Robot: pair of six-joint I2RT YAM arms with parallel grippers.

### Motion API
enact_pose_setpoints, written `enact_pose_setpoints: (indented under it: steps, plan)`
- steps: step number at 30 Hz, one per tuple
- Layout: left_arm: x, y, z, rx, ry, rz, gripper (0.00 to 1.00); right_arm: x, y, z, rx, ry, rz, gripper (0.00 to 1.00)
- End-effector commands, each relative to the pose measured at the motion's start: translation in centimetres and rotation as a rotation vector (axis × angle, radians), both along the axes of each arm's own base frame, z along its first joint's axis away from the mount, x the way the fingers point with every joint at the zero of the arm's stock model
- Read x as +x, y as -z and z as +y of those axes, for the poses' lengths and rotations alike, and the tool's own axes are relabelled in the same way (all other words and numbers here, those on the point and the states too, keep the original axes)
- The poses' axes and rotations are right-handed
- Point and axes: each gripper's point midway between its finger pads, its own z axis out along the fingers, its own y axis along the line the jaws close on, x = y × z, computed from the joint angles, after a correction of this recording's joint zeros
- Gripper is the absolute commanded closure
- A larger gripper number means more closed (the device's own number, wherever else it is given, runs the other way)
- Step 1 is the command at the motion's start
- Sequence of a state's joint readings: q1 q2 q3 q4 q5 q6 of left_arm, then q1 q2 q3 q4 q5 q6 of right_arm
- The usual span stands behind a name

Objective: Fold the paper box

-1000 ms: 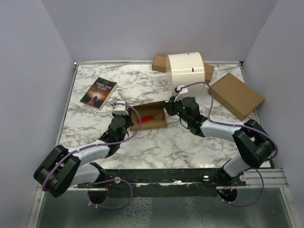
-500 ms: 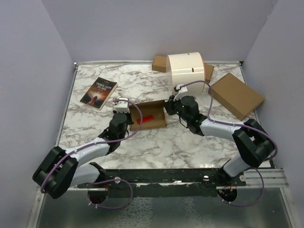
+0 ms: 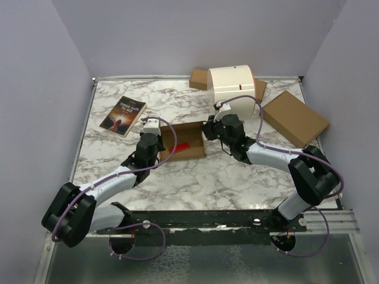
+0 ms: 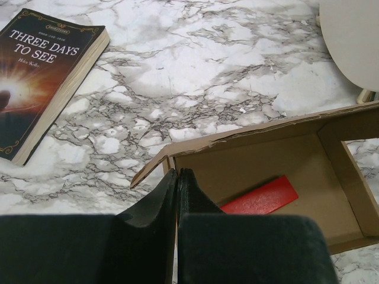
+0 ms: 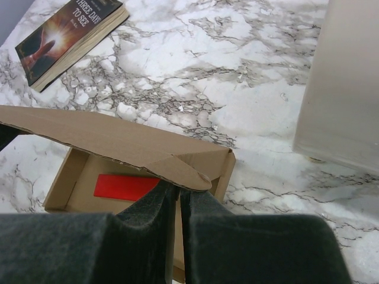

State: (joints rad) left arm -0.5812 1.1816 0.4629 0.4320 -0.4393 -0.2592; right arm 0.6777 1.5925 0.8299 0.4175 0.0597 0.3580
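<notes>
Presently pinches the paper box [image 3: 192, 139] at the middle of the marble table [image 3: 237, 183], the left gripper [image 4: 177, 180] closed on its left wall, the right gripper [image 5: 179, 195] on its right flap; likely handles light, stiff yet creasable, best held beside folds.

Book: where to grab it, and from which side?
Probably top-down on the book, left fingers straddling its narrow width at the long edges. It lies flat, cover up, with bare table along both long edges, nothing raised to pinch sideways. Whether they open that wide can't be told.
</notes>
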Motion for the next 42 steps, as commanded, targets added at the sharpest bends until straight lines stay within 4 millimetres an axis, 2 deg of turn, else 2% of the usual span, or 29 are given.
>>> enact_pose_setpoints:
  steps: [1,8,17,21,28,36,42]
  plan:
    - [-0.2,-0.6,-2.8,-0.047,0.133,0.028,1.0,-1.9,0.0,3.2,0.038,-0.127,0.069,0.94]
    - [-0.2,-0.3,-2.8,-0.051,0.144,0.043,1.0,-2.1,0.4,3.0,0.023,-0.128,0.092,0.94]
    - [-1.4,1.1,-2.7,-0.089,0.154,0.071,1.0,-4.1,3.0,1.9,-0.052,-0.177,0.121,0.95]
    - [-2.1,1.9,-2.7,-0.12,0.158,0.093,1.0,-4.4,3.0,1.4,-0.075,-0.189,0.104,0.95]
    - [-3.0,2.2,-3.0,-0.162,0.174,0.11,1.0,-4.6,2.9,0.8,-0.102,-0.194,0.061,0.95]
    - [-4.3,2.5,-2.9,-0.202,0.18,0.142,0.86,-5.2,4.0,-0.1,-0.136,-0.193,0.06,0.95]
    - [-5.3,1.6,-2.8,-0.23,0.197,0.146,0.78,-5.2,4.8,-0.3,-0.151,-0.193,0.066,0.95]
